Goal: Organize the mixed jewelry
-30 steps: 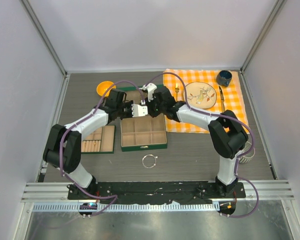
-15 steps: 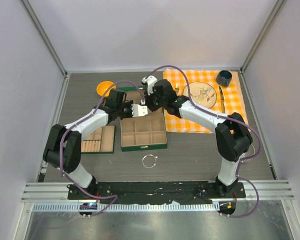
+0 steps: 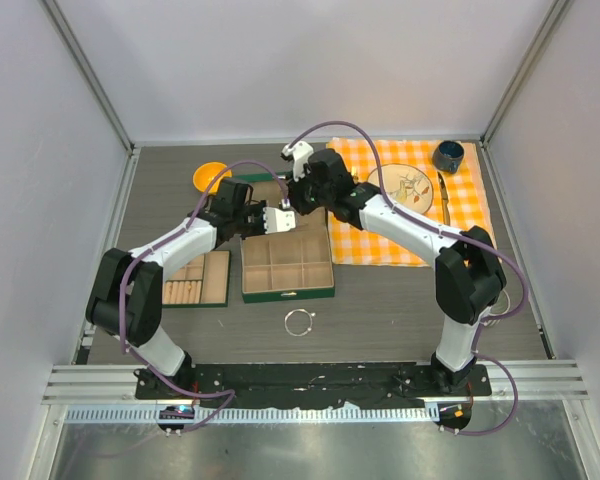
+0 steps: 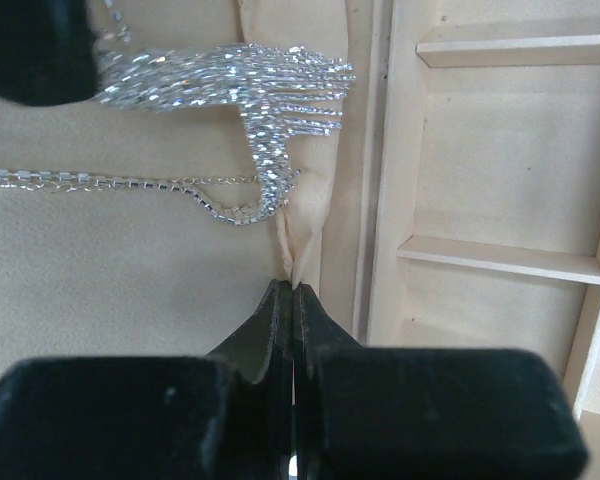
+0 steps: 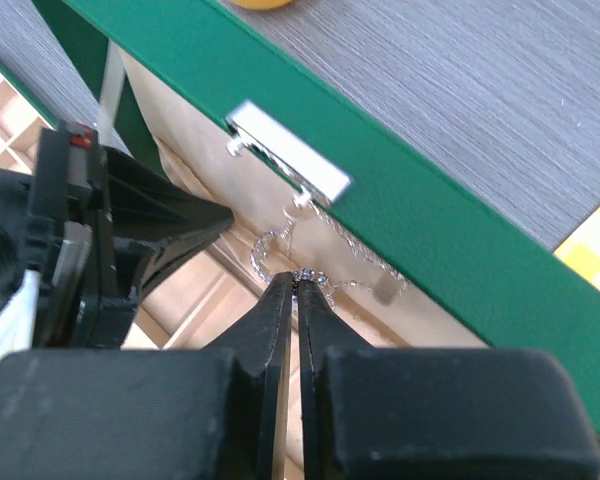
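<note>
right arm (image 3: 400, 222) swung back, right tool (image 5: 297, 281) pinching chain necklace (image 5: 263, 252), left tool (image 4: 293, 292) pinching beige lining (image 4: 308, 222)

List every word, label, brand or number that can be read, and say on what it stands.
None can be read in any view.
The silver clasp on the green jewelry box: blank.
The small tag on the fine chain, held by the right claw: blurred, unreadable if it has any text.
The beige lining pinched by the left claw: plain.
The plate: only a painted pattern.
</note>
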Action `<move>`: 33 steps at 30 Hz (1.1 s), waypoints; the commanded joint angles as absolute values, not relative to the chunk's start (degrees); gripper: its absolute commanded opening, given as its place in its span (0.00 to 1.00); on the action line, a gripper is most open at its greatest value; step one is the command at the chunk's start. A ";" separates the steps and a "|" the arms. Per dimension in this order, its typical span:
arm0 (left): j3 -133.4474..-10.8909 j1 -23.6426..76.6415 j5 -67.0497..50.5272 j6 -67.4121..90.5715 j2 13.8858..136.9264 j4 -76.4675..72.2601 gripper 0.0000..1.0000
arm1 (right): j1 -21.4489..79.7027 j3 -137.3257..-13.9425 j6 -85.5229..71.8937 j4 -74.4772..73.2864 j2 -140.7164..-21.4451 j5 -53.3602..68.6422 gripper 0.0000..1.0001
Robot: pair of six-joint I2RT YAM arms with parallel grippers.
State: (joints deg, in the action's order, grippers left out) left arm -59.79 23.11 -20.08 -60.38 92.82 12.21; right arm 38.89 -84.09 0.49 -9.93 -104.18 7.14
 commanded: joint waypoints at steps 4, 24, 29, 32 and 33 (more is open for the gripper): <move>-60.21 23.99 -25.05 -59.50 90.62 8.88 0.00 | 39.20 -90.61 0.26 -10.98 -103.27 9.05 0.01; -60.29 24.34 -25.93 -61.17 90.09 11.69 0.00 | 39.37 -92.11 2.28 -11.34 -104.24 7.12 0.01; -60.21 24.52 -26.28 -61.26 89.91 12.48 0.00 | 39.29 -93.16 2.28 -11.78 -104.68 6.86 0.01; -60.29 24.78 -26.28 -61.35 89.91 12.74 0.00 | 39.29 -93.78 2.37 -12.22 -104.85 6.77 0.01; -60.29 24.87 -26.19 -61.26 89.91 12.74 0.00 | 39.29 -93.95 2.37 -12.30 -105.03 6.85 0.01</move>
